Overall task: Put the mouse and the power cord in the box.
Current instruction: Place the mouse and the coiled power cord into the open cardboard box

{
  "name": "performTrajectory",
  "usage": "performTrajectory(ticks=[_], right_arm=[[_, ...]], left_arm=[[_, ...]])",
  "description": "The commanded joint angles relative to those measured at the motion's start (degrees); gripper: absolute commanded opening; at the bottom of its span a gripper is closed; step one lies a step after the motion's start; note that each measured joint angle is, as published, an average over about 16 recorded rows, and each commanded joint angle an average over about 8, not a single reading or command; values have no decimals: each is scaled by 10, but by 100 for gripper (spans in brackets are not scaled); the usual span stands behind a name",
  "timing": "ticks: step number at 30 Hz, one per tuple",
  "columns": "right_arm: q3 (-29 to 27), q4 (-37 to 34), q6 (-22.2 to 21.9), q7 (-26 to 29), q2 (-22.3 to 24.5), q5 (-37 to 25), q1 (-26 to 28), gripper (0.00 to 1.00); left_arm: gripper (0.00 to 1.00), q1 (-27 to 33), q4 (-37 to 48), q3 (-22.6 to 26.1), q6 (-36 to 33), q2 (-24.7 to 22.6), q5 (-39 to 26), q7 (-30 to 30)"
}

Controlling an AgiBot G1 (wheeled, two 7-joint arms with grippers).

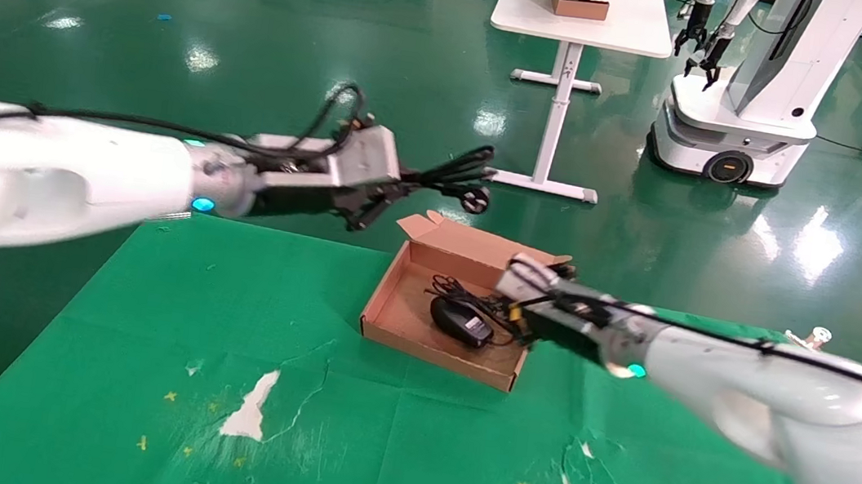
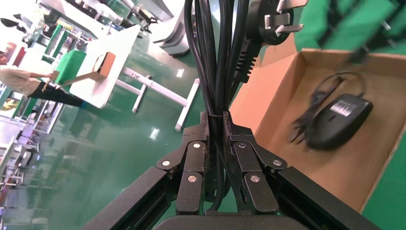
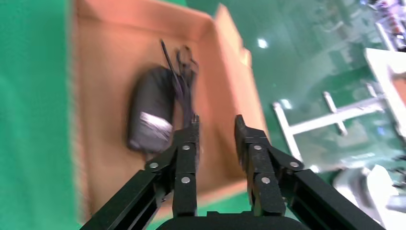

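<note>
The brown cardboard box [image 1: 396,291] sits open on the green table, its lid [image 1: 480,244] folded back. Inside lies the black mouse [image 1: 461,321] with its thin cable bunched beside it, also in the left wrist view as the mouse [image 2: 339,120] and in the right wrist view as the mouse [image 3: 149,116]. My left gripper [image 1: 397,182] hangs in the air just beyond the box's far left corner, shut on the bundled power cord [image 2: 215,57], whose plug [image 2: 268,21] shows metal prongs. My right gripper [image 3: 216,127] is open and empty above the box's right end [image 1: 527,295].
The green table cover is torn in places [image 1: 250,409]. Beyond the table's far edge is green floor with a white desk [image 1: 582,14] carrying a small brown box, and another white robot [image 1: 743,108] at the back right.
</note>
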State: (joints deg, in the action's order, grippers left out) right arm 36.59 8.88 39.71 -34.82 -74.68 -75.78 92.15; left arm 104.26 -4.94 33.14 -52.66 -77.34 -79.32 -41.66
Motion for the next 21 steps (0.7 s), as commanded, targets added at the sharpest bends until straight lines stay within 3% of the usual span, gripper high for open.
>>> performTrajectory(ticks=[1, 6, 14, 17, 21], right_arm=[[-1, -9, -3, -10, 5, 4, 7, 100], [-3, -7, 69, -53, 71, 6, 48, 100], [-11, 5, 261, -89, 196, 20, 114, 100], [-10, 2, 295, -92, 218, 19, 133, 100], [-8, -5, 305, -94, 224, 16, 143, 100]], left_arm=[[0, -12, -9, 0, 15, -11, -1, -1], [0, -66, -80, 34, 17, -15, 4, 37], [0, -112, -168, 110, -5, -13, 45, 145], [0, -118, -185, 137, 28, -13, 56, 182], [0, -122, -199, 175, 96, -14, 62, 229]])
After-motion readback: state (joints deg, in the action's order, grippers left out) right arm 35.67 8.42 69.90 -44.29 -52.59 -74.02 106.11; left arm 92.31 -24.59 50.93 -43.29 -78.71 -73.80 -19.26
